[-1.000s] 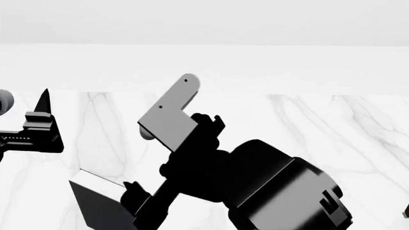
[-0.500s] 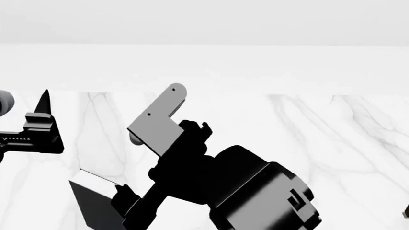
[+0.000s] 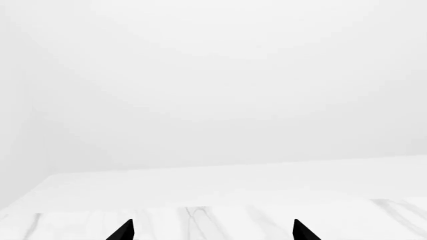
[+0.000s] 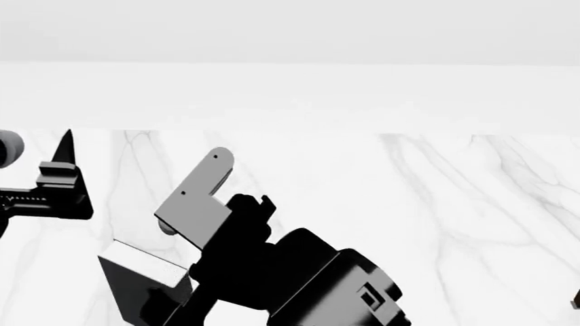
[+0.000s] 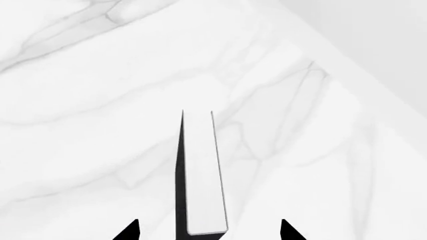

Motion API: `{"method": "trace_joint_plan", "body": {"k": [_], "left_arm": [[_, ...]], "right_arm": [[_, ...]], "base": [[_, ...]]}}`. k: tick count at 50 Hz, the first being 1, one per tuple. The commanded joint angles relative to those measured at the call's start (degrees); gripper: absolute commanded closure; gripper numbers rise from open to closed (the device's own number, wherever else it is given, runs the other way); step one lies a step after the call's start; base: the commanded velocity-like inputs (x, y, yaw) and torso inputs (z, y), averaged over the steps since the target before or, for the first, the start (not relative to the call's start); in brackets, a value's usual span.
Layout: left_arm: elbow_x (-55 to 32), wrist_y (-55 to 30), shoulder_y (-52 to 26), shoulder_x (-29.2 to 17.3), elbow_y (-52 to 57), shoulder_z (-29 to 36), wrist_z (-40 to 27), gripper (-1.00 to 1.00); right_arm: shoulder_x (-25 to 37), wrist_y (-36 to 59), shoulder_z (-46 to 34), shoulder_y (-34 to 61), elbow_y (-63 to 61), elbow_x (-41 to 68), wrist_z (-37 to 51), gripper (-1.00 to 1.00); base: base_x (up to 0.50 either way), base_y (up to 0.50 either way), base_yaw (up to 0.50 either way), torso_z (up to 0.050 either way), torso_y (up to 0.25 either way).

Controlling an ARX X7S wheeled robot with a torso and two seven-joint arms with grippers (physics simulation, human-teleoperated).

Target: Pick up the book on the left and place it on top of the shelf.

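The book (image 5: 200, 175) has a black cover and white page edges and stands on edge on the marble table (image 5: 80, 100). In the head view the book (image 4: 136, 282) shows at the lower left, partly behind my right arm (image 4: 299, 278). My right gripper (image 5: 208, 231) is open, with one fingertip on each side of the book's near end and a gap on both sides. My left gripper (image 3: 212, 232) is open and empty above the table; it shows at the left edge of the head view (image 4: 59, 180). The shelf is out of view.
The white marble table (image 4: 435, 204) runs back to a plain white wall (image 4: 290, 88). A grey bracket (image 4: 195, 200) sticks up from my right wrist. A small dark thing (image 4: 576, 299) shows at the right edge.
My right arm has moved down and to the left toward the book. More of the book's white page edge now shows. The left arm has barely moved.
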Motion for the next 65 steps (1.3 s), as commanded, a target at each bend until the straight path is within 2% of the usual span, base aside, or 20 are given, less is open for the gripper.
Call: {"method": "trace_joint_plan", "body": {"k": [1, 8, 20, 34, 39, 40, 65], "left_arm": [[0.2, 0.9, 0.4, 0.5, -0.2, 0.0, 1.0, -1.00], [-0.1, 0.6, 0.3, 0.4, 0.3, 0.1, 1.0, -1.00], [-0.1, 1.9, 0.8, -0.2, 0.5, 1.3, 1.2, -1.00], [-0.1, 2.0, 1.1, -0.8, 0.6, 1.8, 0.9, -1.00], [-1.7, 2.7, 1.5, 0.1, 0.3, 0.0, 1.8, -1.00], [-1.0, 2.8, 1.5, -0.2, 0.3, 0.7, 1.4, -1.00], [-1.7, 3.5, 1.9, -0.4, 0.2, 0.3, 0.9, -1.00]], "right_arm": [[-3.2, -3.8, -1.2, 0.4, 6.3, -1.9, -1.8, -1.00], [-4.9, -6.0, -2.1, 1.1, 10.8, -2.3, -2.8, -1.00], [-4.6, -6.2, -2.0, 1.4, 11.3, -1.6, -3.0, -1.00], [-4.9, -6.9, -2.7, 1.5, 12.3, -1.3, -3.0, -1.00], [-4.7, -7.5, -2.8, 1.2, 12.3, -1.3, -2.8, -1.00], [-4.1, -7.9, -3.4, 0.9, 11.3, -1.3, -3.5, 1.00], [-4.1, -7.9, -1.8, 1.0, 10.8, 0.0, -1.1, 1.00]], "base": [[0.00, 0.00, 0.00, 0.000, 0.000], [0.00, 0.00, 0.00, 0.000, 0.000], [0.00, 0.00, 0.00, 0.000, -0.007], [0.00, 0.00, 0.00, 0.000, -0.250], [0.00, 0.00, 0.00, 0.000, -0.150], [0.00, 0.00, 0.00, 0.000, 0.000], [0.00, 0.00, 0.00, 0.000, 0.000]]}}
